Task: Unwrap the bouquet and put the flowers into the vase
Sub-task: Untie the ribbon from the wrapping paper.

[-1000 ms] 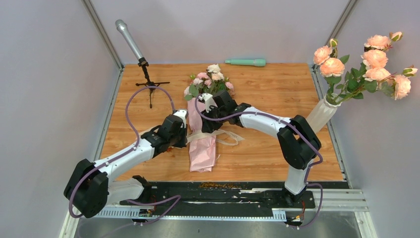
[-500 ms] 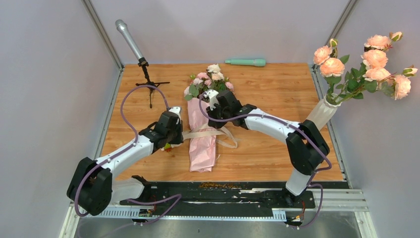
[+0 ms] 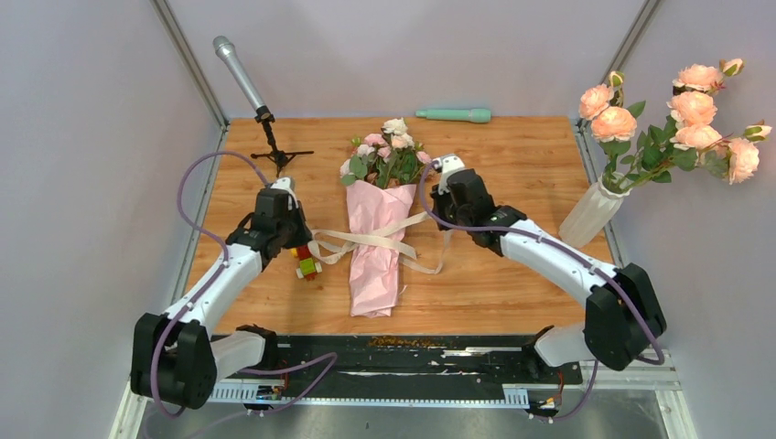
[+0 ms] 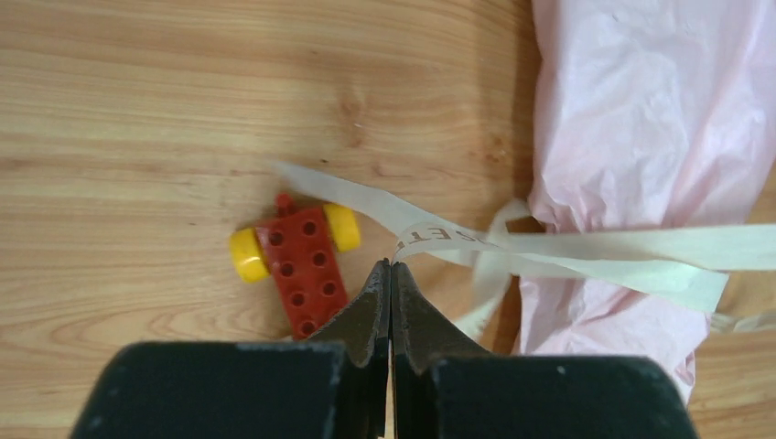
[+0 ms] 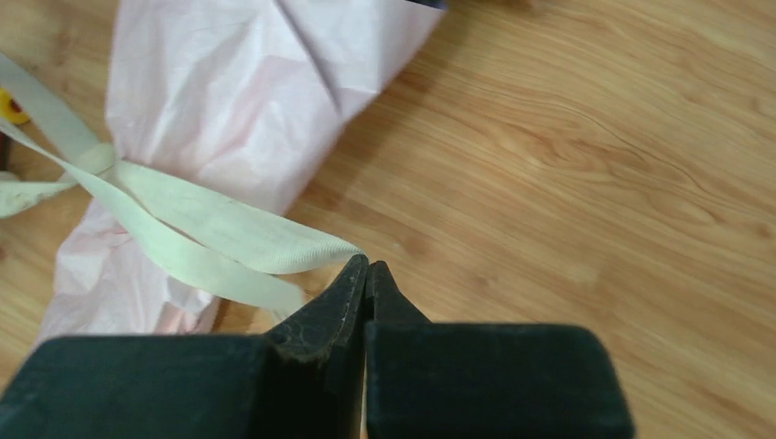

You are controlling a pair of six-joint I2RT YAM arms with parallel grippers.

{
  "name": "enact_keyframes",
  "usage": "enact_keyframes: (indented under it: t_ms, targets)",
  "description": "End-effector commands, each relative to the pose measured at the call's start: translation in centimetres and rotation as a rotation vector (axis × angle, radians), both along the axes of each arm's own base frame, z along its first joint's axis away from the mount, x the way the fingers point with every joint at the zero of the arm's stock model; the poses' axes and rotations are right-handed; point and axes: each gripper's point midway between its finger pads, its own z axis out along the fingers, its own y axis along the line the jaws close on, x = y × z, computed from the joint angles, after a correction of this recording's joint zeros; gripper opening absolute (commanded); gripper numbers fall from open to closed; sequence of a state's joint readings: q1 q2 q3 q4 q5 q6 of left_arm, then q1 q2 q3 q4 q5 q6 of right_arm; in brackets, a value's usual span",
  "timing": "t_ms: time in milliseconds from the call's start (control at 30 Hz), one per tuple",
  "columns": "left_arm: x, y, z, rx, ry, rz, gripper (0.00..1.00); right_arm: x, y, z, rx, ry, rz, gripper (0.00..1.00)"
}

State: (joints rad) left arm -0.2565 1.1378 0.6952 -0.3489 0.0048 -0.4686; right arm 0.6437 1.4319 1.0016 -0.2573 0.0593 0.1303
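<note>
Noted: the left hand and right hand each clench a ribbon end — recommended pull is level and outward, without dragging the bouquet.

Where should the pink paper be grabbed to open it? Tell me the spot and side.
Probably the pointed upper-right corner flap of the pink paper, approached from the right: it folds over loosely, clear of the ribbon crossing the middle.

cream ribbon, printed letters, partly legible, "SET"
</note>
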Motion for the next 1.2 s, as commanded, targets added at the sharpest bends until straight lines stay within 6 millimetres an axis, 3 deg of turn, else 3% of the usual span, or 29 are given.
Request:
enact_keyframes:
  t_ms: [0, 233, 367, 500, 567, 633, 700, 800, 900, 1033, 1167]
  targets:
    - [1.0, 2.0, 1.9, -0.079, -0.048, 0.081, 0.0, 1.0, -4.6, 2.0, 0.043, -0.064, -0.208, 0.0]
    - [0.6, 4.8, 0.8, -0.139, -0.048, 0.222, 0.0, -0.7, -10.3, -0.9, -0.043, -0.056, -0.429, 0.0]
    - [0.0, 5.9, 0.3, -0.122, -0.044, 0.277, 0.0, -1.9, -12.3, -3.4, -0.075, 0.004, -0.543, 0.0]
    - [-1.0, 6.8, -0.4, -0.09, -0.029, 0.311, 0.01, -2.9, -12.8, -5.5, -0.073, 0.069, -0.587, 0.0]
    - [-1.3, 7.1, -0.4, -0.073, -0.03, 0.316, 0.1, -3.1, -12.7, -6.1, -0.075, 0.09, -0.582, 0.03]
    - [-1.5, 7.3, 0.1, -0.055, -0.035, 0.301, 0.29, -3.1, -12.7, -6.2, -0.08, 0.098, -0.576, 0.12]
    - [-1.4, 7.3, 1.2, -0.034, -0.038, 0.271, 0.6, -3.0, -12.5, -5.8, -0.084, 0.093, -0.551, 0.25]
    - [-0.8, 7.2, 3.7, 0.002, -0.063, 0.23, 0.74, -2.5, -12.0, -4.8, -0.09, 0.064, -0.493, 0.41]
    - [-0.3, 5.5, 5.5, 0.036, -0.096, 0.158, 0.81, -2.1, -11.0, -3.7, -0.082, 0.034, -0.418, 0.54]
    - [0.3, 0.2, 6.5, 0.016, -0.136, -0.006, 0.84, -2.3, -6.2, -2.1, 0.02, 0.003, -0.107, 0.62]
    - [0.4, -5.4, 5.4, -0.015, -0.132, -0.161, 0.88, -3.6, -1.3, -0.8, 0.169, 0.038, 0.144, 0.65]
